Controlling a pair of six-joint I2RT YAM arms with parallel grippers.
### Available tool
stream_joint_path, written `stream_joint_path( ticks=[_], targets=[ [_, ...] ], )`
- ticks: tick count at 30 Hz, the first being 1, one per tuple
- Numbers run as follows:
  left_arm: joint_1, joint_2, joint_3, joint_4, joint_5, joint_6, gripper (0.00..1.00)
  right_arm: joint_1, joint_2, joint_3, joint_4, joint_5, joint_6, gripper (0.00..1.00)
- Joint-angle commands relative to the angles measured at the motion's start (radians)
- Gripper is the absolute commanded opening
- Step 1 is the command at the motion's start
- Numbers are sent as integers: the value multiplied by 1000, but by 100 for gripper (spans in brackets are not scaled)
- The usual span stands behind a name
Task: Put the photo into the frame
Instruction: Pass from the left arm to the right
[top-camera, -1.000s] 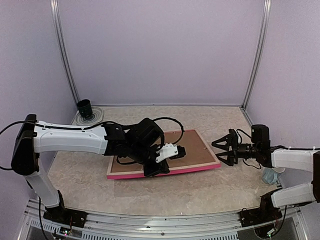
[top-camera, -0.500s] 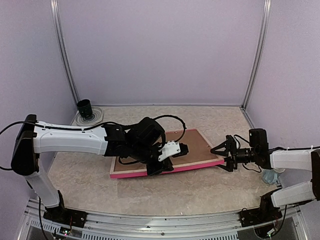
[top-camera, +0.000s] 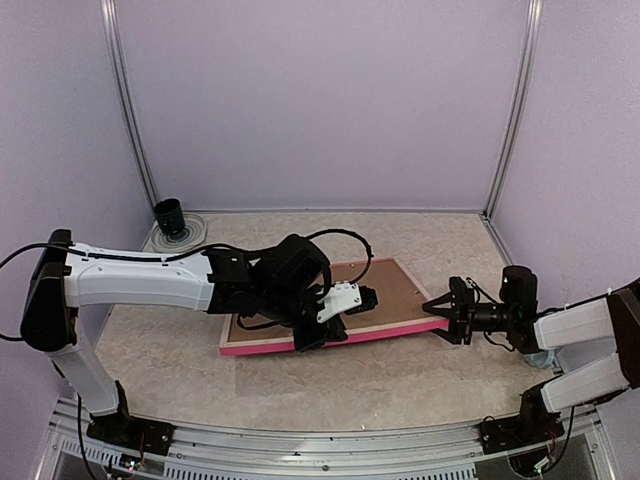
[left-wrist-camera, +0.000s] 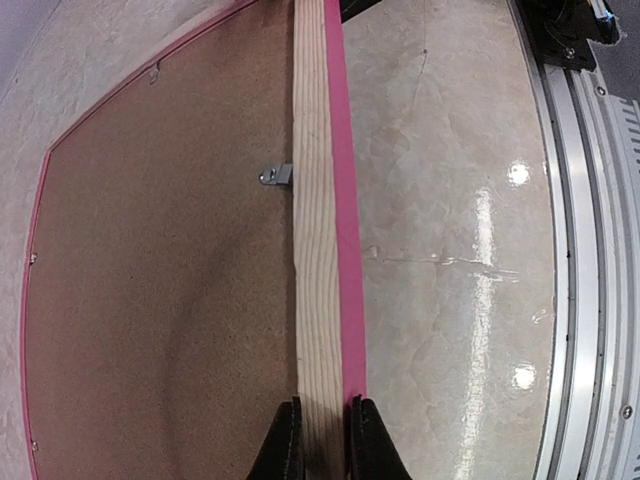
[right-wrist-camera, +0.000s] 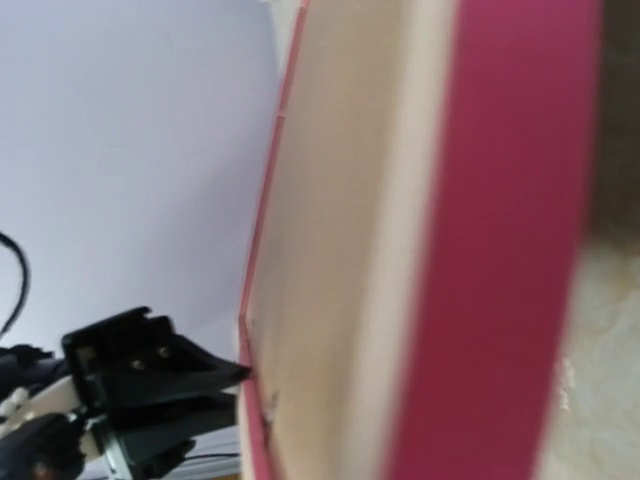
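We had the left tool clamped on one long rail of the frame. The frame was back-up, its near edge held up off the bench, and its long axis ran from that tool straight toward the right tool. The right tool sat at the frame's short end, jaws straddling the corner. We could not tell whether it gripped. We saw no photo.

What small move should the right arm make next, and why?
Probably close the right gripper on the right corner of the frame. Its jaws sit at that corner, while the left gripper pinches the near rail; a second grip would likely steady the frame for lifting.
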Motion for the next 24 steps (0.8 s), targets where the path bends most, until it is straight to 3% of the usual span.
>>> stream_joint_path(
  ticks=[1,9,11,15,18,21,24],
  targets=[
    [-12,-61,17,106,-19,29,0,7,-9,-22,134,-31,96,48],
    [-17,-67,10,109,-51,31,0,12,-36,-54,216,-21,191,18],
    [-21,-73,3,114,-63,32,5,14,-61,-57,201,-7,201,10],
    [-34,-94,-22,141,-106,34,27,20,-123,-70,162,31,229,3],
    [-49,-113,-47,159,-162,36,60,23,-172,-79,151,59,261,1],
    [-85,-139,-79,182,-266,53,82,27,-219,-74,105,86,268,1],
    [-136,-165,-121,209,-398,89,91,33,-248,-70,84,98,281,1]
  ],
)
